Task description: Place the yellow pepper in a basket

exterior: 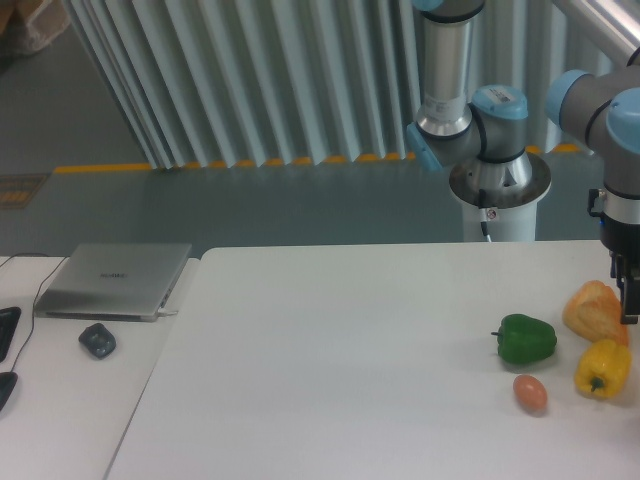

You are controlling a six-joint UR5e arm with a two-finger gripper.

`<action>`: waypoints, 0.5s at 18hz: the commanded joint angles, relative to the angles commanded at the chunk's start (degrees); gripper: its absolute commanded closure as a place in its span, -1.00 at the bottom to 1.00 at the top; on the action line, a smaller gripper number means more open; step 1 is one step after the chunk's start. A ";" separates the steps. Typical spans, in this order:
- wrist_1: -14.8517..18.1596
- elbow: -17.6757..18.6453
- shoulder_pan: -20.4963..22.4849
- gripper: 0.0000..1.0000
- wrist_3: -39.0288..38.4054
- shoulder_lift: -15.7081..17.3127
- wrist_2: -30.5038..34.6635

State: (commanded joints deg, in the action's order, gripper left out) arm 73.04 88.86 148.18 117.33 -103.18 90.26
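Hanging vertical at rt edge, hand (pixel 630 300) well above the table.

We see yellow pepper (pixel 603 367): glossy, smooth, plastic-looking skin. Green pepper (pixel 527 339): same waxy shine. Bread-like wedge (pixel 594 311): matt orange-tan, slightly rough. Small egg-shaped piece (pixel 530 392): smooth, dull sheen. Desk (pixel 330 370): white, matt, smooth laminate look. Laptop (pixel 115 280): brushed silver metal, satin. Arm (pixel 480 110): grey metal tubes, blue plastic caps. Pincer (pixel 628 290): dark, matt; we cannot tell material.
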 joint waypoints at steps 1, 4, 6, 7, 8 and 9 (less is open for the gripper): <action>0.00 0.00 0.17 -1.00 -0.43 0.00 -0.09; 0.00 0.18 -0.44 -1.00 -10.67 0.96 0.00; -0.17 0.53 -0.88 -1.00 -18.42 1.05 -0.09; -0.18 0.53 -1.31 -1.00 -20.54 0.97 -0.09; -0.26 0.53 -1.40 -1.00 -21.35 0.97 -0.17; -0.44 0.53 -1.67 -1.00 -22.23 1.05 -0.96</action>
State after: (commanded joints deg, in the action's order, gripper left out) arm 72.60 89.38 146.52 95.11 -102.13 89.30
